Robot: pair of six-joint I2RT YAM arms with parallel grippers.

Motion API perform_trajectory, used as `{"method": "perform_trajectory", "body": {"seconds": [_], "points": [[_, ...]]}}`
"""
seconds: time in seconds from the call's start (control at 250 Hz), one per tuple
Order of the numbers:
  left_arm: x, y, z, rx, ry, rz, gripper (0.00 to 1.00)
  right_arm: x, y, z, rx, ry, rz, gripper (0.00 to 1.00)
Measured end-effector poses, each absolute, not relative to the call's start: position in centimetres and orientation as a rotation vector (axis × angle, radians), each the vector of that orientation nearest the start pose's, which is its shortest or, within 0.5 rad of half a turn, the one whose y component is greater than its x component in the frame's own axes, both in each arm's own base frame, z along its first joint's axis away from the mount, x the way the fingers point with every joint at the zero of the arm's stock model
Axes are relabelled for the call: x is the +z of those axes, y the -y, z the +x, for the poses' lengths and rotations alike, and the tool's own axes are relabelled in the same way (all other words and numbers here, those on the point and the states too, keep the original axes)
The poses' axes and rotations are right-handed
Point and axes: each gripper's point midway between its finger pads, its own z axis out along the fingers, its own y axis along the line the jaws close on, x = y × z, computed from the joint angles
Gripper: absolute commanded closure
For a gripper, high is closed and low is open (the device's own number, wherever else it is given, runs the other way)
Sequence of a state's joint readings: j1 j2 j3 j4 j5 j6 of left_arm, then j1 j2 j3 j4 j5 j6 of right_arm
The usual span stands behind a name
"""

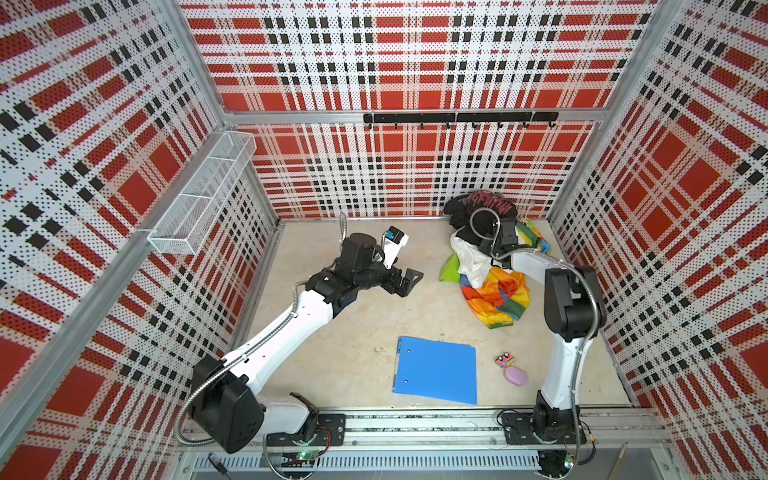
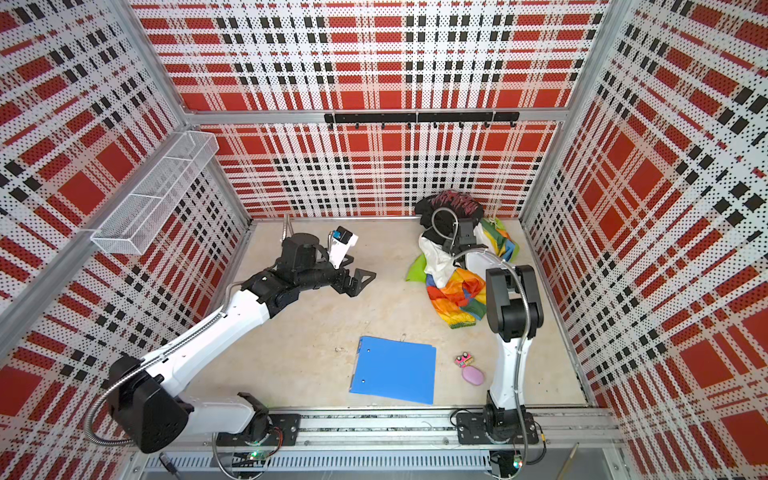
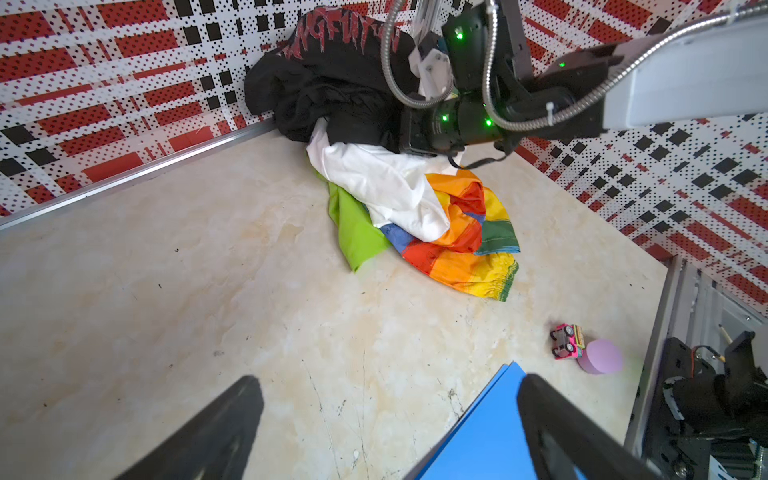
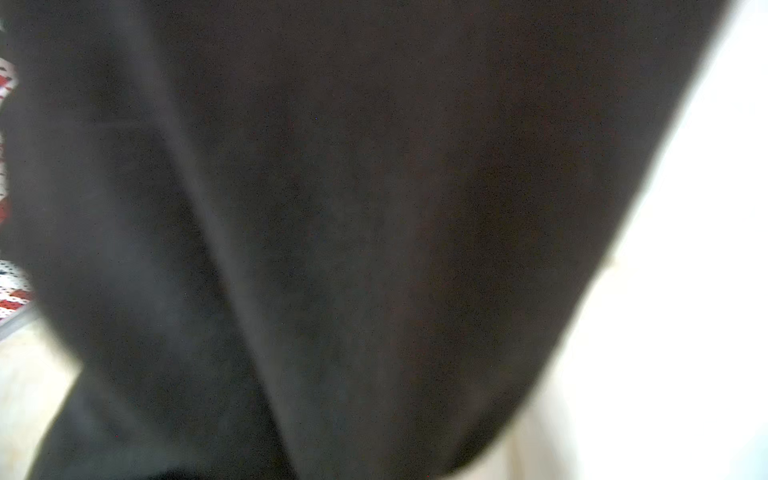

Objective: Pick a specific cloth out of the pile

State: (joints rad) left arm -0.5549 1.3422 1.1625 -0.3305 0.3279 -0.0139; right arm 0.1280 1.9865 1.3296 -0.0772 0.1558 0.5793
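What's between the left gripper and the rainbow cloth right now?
Only bare floor up to the cloth's exposed near end. The white garment covers its far part, and green shorts flank it on the left gripper's side.

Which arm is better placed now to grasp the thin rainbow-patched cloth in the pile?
Probably the left: the left tool is open, empty and faces the thin rainbow-patched cloth unobstructed. The right tool is shut, buried in the black printed garment.
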Motion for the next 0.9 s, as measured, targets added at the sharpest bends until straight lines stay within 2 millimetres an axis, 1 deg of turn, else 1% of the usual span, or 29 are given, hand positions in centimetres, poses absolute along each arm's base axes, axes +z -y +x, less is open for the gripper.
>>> {"method": "perform_trajectory", "body": {"seconds": [0.132,0.208,0.252,0.276,0.348,0.472,0.58,0.648,0.692,0.788,0.836,0.9], "points": [[27.0,26.8,32.6,-0.689,-1.982,0.766,0.01,9.0,-3.1,49.7,0.159,-2.22,0.646,0.88],[27.0,26.8,32.6,-0.69,-1.982,0.766,0.01,9.1,-2.8,48.3,0.15,-2.22,0.66,0.87],[27.1,26.8,32.6,-0.69,-1.981,0.766,0.01,9.3,-3.0,47.7,0.148,-2.223,0.656,0.84],[27.1,26.8,32.6,-0.69,-1.981,0.766,0.01,9.5,-3.1,47.5,0.145,-2.221,0.653,0.82],[27.1,26.8,32.6,-0.69,-1.981,0.766,0.01,9.9,-3.6,47.4,0.147,-2.223,0.631,0.71],[27.0,26.8,32.6,-0.689,-1.982,0.766,0.01,10.4,-5.1,48.1,0.179,-2.25,0.573,0.62],[27.1,26.8,32.6,-0.688,-1.982,0.765,0.01,10.9,-6.2,48.9,0.203,-2.259,0.53,0.4],[27.1,26.8,32.6,-0.688,-1.981,0.765,0.01,11.2,-7.0,48.8,0.222,-2.265,0.494,0.31],[27.1,26.8,32.6,-0.688,-1.981,0.765,0.01,11.5,-7.1,48.6,0.224,-2.266,0.477,0.26],[27.1,26.8,32.6,-0.688,-1.981,0.765,0.01,13.0,-7.1,47.6,0.226,-2.263,0.444,0.14],[27.1,26.8,32.6,-0.689,-1.981,0.765,0.01,14.3,-7.0,46.9,0.231,-2.251,0.431,0.11],[27.1,26.8,32.6,-0.689,-1.981,0.765,0.01,16.7,-6.6,46.1,0.239,-2.213,0.414,0.08]]}}
